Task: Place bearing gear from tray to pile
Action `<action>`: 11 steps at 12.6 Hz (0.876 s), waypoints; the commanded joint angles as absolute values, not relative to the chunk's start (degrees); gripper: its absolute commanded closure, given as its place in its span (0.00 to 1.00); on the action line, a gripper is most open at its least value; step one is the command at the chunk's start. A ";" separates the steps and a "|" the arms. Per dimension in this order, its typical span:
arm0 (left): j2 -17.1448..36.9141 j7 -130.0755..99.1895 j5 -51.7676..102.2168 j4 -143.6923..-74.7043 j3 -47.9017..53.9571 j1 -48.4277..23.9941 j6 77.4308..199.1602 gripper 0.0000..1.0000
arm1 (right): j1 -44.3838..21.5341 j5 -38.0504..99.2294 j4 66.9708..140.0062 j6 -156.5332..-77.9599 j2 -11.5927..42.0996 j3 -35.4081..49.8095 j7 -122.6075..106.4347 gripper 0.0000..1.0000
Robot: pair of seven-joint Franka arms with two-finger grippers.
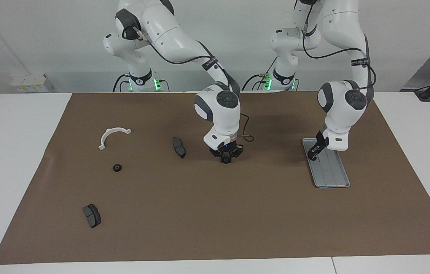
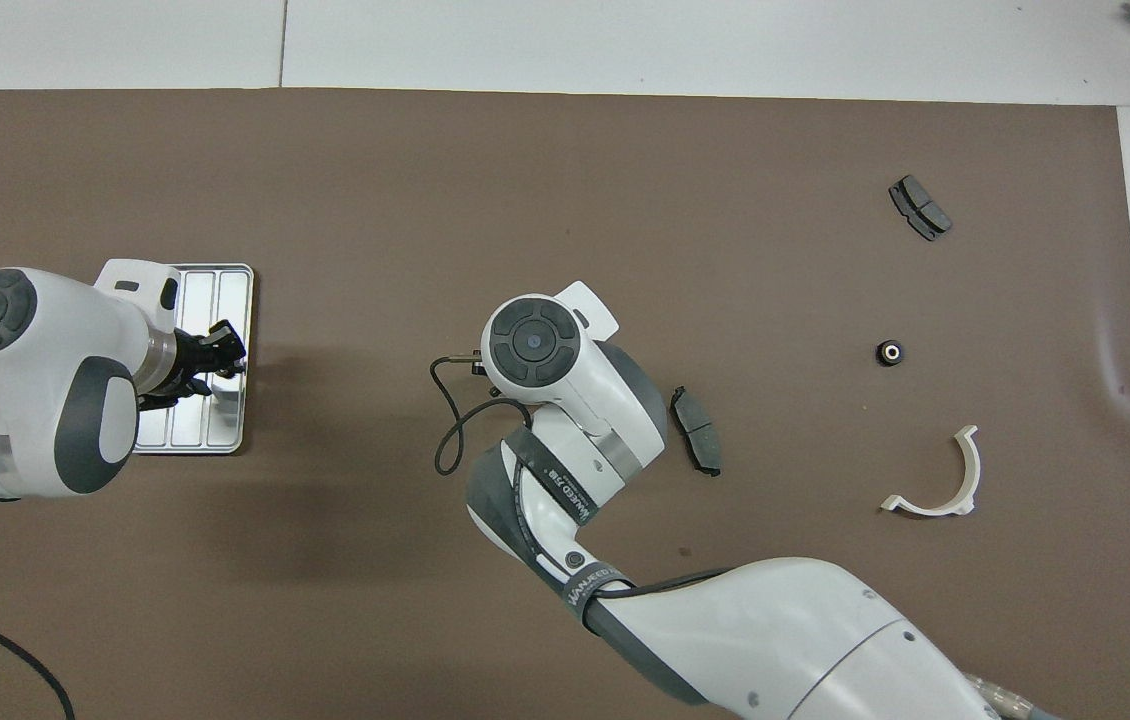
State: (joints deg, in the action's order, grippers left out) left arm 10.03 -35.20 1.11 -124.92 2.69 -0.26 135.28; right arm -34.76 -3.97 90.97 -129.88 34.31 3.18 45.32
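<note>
Brown table mat, open room mid-table | right gripper clamped on small black round gear, low over mat | left gripper over ridged silver metal tray rim, grip unclear.

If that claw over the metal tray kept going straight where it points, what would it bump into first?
The left claw points down at the tray, so it would likely meet the tray floor first, or a small part hidden under it.
</note>
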 commanded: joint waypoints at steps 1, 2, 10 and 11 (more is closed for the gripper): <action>10.02 -36.47 -0.09 -125.86 2.72 -0.09 136.85 0.63 | -34.89 -6.32 90.71 -130.87 34.19 2.81 47.29 1.00; 10.02 -36.47 -0.09 -125.86 2.72 -0.09 136.85 0.66 | -34.37 -7.11 90.70 -130.96 33.84 2.73 47.29 1.00; 10.81 -35.77 -0.17 -125.07 2.64 -0.52 136.06 1.00 | -16.03 -6.24 113.96 -134.47 12.24 2.81 31.59 1.00; 10.81 -35.86 -0.18 -123.94 2.64 -0.79 135.79 1.00 | -13.91 -6.15 116.69 -134.47 11.00 2.81 27.72 1.00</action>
